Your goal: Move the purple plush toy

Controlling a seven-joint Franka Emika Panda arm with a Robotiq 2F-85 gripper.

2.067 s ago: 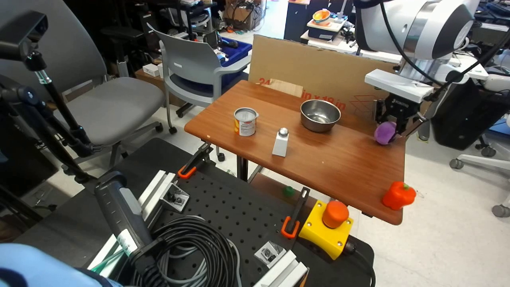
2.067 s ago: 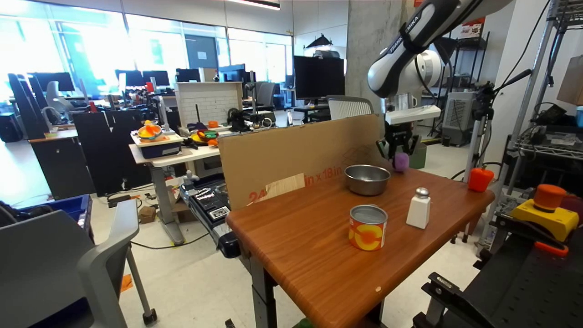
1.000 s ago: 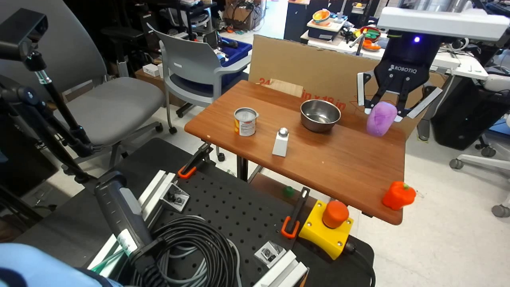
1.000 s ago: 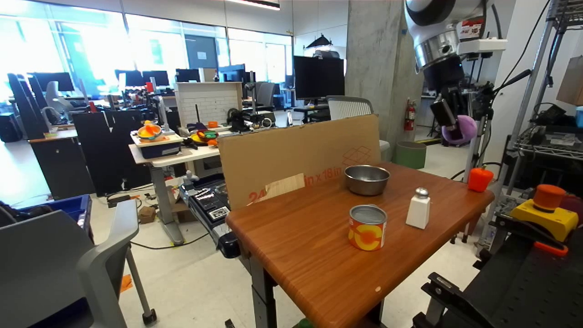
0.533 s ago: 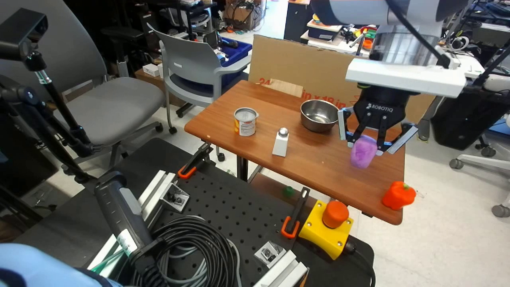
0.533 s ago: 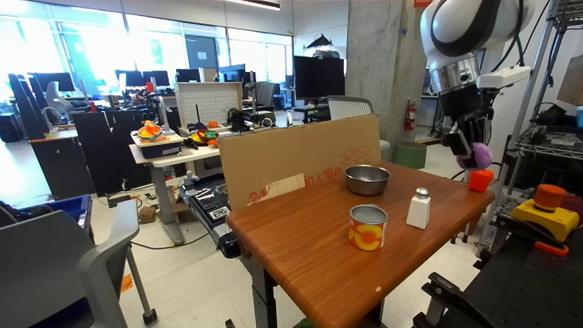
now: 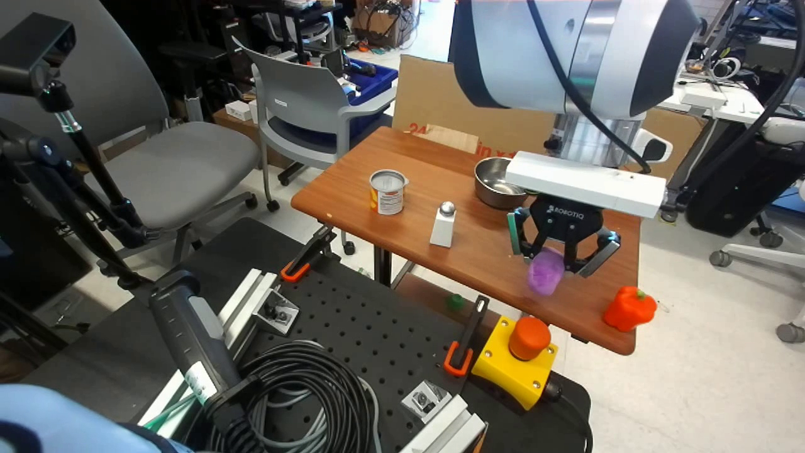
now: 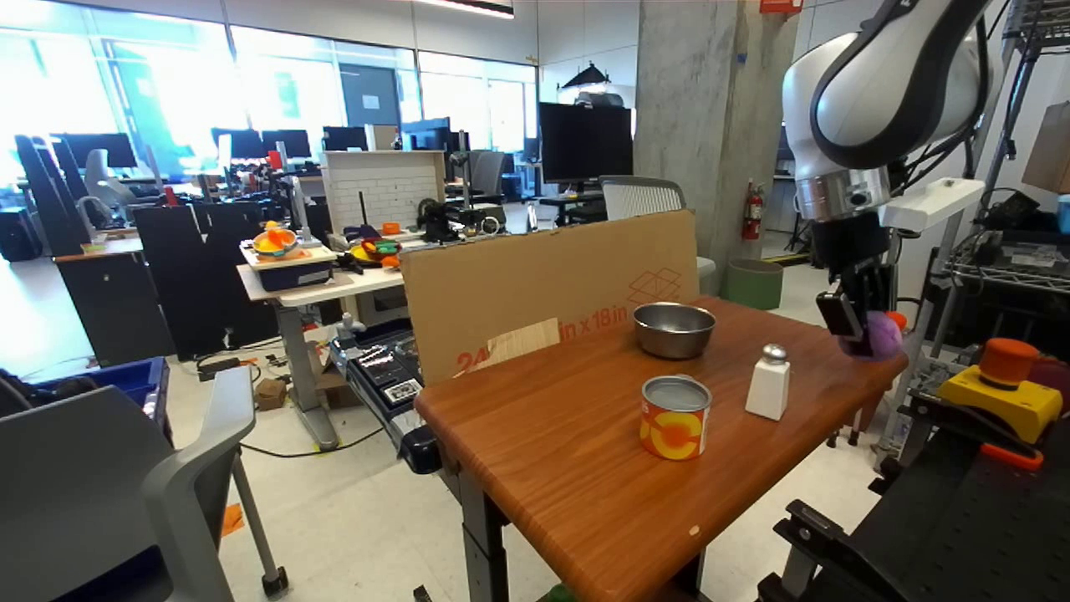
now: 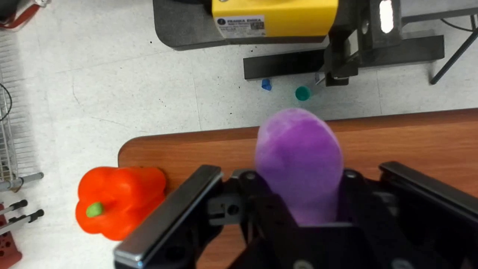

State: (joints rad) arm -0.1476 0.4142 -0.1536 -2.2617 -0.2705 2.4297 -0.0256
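The purple plush toy point(image 7: 544, 270) is held in my gripper point(image 7: 548, 264) near the table edge facing the pegboard. It also shows in an exterior view point(image 8: 884, 336), overlapping the table's far right corner. In the wrist view the toy point(image 9: 298, 160) fills the gap between the fingers point(image 9: 251, 176), which press on both its sides. My gripper is shut on it. The toy lies low over the table point(image 7: 585, 296); I cannot tell whether it touches the top.
An orange-red bell pepper point(image 7: 629, 308) stands at the table corner beside the gripper, also in the wrist view point(image 9: 117, 200). A metal bowl point(image 8: 674, 330), a white shaker point(image 7: 443, 226) and a can point(image 7: 387, 192) stand on the table. A yellow emergency-stop box point(image 7: 516, 365) is beyond the edge.
My gripper has carried the toy from the cardboard side, up, then across toward the pegboard-side table edge and down. The other objects have not moved.
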